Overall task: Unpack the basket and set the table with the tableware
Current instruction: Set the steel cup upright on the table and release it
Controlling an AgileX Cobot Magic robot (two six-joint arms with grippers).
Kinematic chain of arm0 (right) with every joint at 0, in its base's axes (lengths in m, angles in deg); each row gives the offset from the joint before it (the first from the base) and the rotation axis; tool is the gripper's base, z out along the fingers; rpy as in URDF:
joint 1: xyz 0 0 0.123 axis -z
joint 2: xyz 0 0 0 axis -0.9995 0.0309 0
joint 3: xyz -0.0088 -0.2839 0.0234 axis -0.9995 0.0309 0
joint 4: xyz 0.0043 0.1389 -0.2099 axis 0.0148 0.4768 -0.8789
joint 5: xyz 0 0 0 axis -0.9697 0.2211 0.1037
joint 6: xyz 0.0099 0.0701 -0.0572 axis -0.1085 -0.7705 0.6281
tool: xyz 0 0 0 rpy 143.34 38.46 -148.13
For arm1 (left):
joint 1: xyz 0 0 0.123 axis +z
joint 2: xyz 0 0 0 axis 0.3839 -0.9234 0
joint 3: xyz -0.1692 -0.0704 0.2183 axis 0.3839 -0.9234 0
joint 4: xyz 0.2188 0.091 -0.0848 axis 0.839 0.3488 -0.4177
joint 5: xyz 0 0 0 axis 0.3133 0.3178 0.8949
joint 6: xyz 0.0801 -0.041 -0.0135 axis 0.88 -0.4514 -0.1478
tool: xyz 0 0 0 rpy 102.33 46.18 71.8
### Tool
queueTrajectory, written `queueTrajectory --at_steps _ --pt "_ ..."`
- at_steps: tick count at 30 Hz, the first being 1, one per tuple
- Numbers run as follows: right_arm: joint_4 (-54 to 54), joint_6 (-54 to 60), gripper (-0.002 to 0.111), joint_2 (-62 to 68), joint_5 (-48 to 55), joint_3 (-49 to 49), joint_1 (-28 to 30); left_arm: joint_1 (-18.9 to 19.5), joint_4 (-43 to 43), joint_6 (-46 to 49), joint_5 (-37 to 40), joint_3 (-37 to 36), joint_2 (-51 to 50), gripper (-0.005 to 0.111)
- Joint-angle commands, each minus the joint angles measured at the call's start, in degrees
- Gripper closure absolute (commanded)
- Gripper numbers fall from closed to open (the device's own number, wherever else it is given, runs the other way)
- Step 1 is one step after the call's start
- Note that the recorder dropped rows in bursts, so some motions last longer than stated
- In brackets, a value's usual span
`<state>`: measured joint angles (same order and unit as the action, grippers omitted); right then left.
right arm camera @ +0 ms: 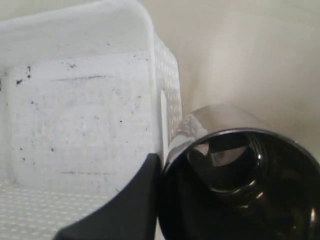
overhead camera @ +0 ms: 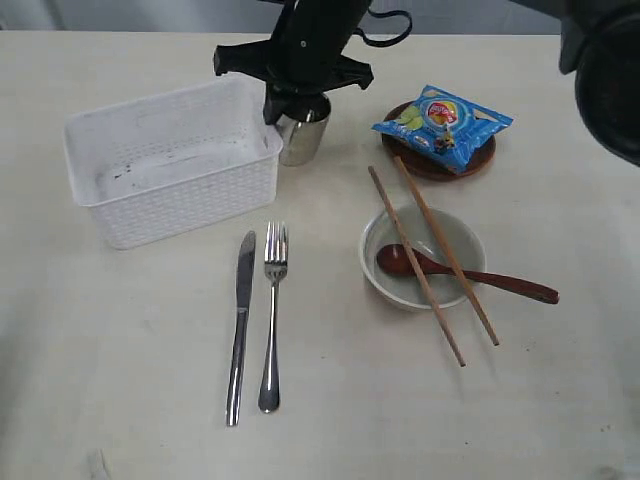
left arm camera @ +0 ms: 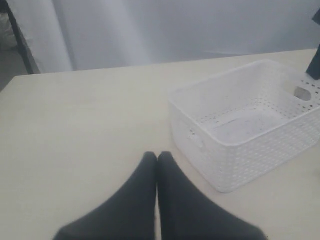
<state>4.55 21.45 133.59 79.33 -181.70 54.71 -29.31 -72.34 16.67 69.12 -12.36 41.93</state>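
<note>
My right gripper is shut on the rim of the steel cup, just outside the right end of the empty white basket. In the right wrist view one finger presses the outside of the cup; the other is hidden inside it. The knife and fork lie side by side on the table. The spoon and two chopsticks rest across the bowl. My left gripper hangs shut and empty over bare table beside the basket.
A blue chips bag lies on the dark brown plate at the back right. The right arm's dark body hangs over the back of the table. A dark shape fills the top right corner of the exterior view.
</note>
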Motion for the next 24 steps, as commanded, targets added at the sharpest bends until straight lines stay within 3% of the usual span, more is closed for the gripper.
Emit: queueTrajectory --at_steps 1,10,17,24 --pt "3.28 0.56 0.109 1.94 -3.34 0.23 -2.3 0.21 0.02 0.09 -0.41 -0.15 0.26 0.107" --pt "4.93 4.22 0.109 2.29 -4.17 -4.85 -5.24 0.21 0.02 0.09 -0.41 -0.15 0.26 0.107" --pt "-10.79 -3.6 0.109 2.29 5.96 -9.76 -2.57 0.21 0.02 0.09 -0.41 -0.15 0.26 0.107" --pt "-11.65 -5.68 0.109 3.4 9.28 -9.75 -1.0 0.21 0.02 0.09 -0.41 -0.15 0.26 0.107"
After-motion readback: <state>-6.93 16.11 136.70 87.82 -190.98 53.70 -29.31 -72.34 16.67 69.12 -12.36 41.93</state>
